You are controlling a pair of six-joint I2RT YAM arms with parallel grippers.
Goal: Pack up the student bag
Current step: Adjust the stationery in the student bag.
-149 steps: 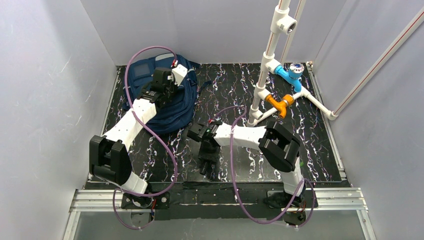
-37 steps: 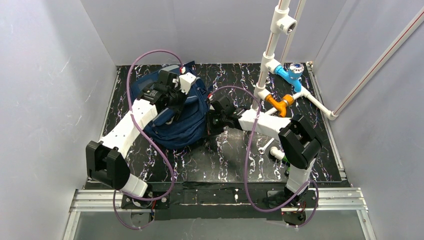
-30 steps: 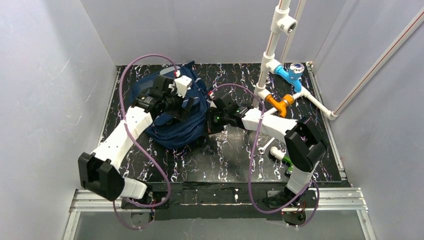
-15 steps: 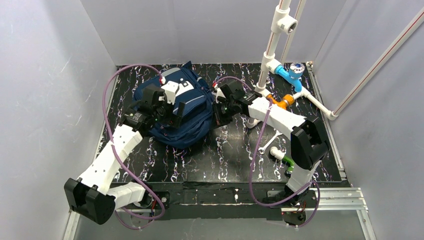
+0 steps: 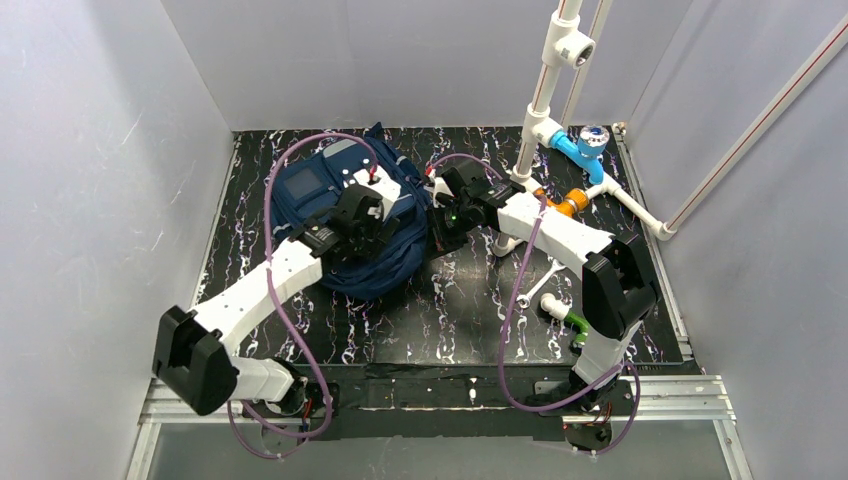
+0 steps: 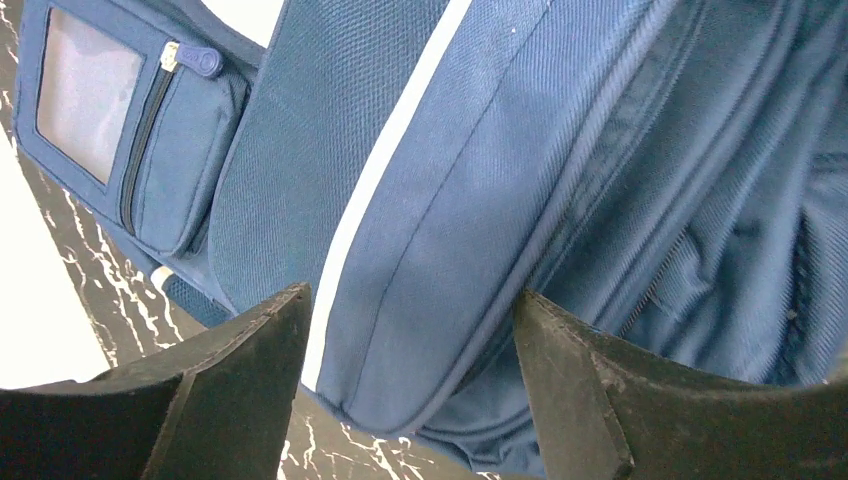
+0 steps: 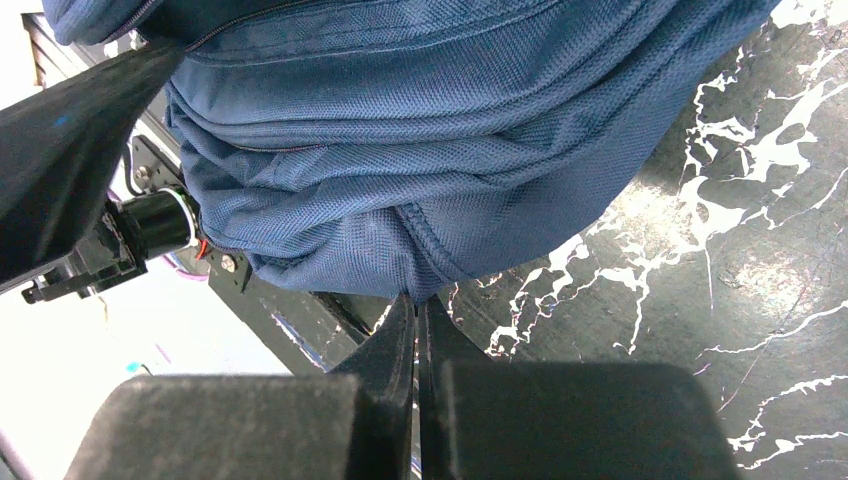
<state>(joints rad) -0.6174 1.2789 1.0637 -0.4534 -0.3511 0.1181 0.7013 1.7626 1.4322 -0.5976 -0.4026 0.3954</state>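
Right pincer (image 7: 417, 300) pinching student bag (image 7: 400, 150), black marbled table (image 5: 450, 310), grey walls (image 5: 100, 150)

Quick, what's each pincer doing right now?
Left pincer: open, fingers astride a fold of the student bag, no clear grip.
Right pincer: shut on the student bag's fabric.

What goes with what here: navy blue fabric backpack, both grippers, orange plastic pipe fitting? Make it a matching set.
Things:
1. navy blue fabric backpack
2. left gripper
3. right gripper
4. orange plastic pipe fitting

Place or state:
A. shut, pinching a fold of the bag's fabric
B. on the white pipe frame, far right
C. open, fingers apart over the bag
D. lying on the black marbled mat, far left

Pairs: 1-D, 2-C, 3-A, 4-B
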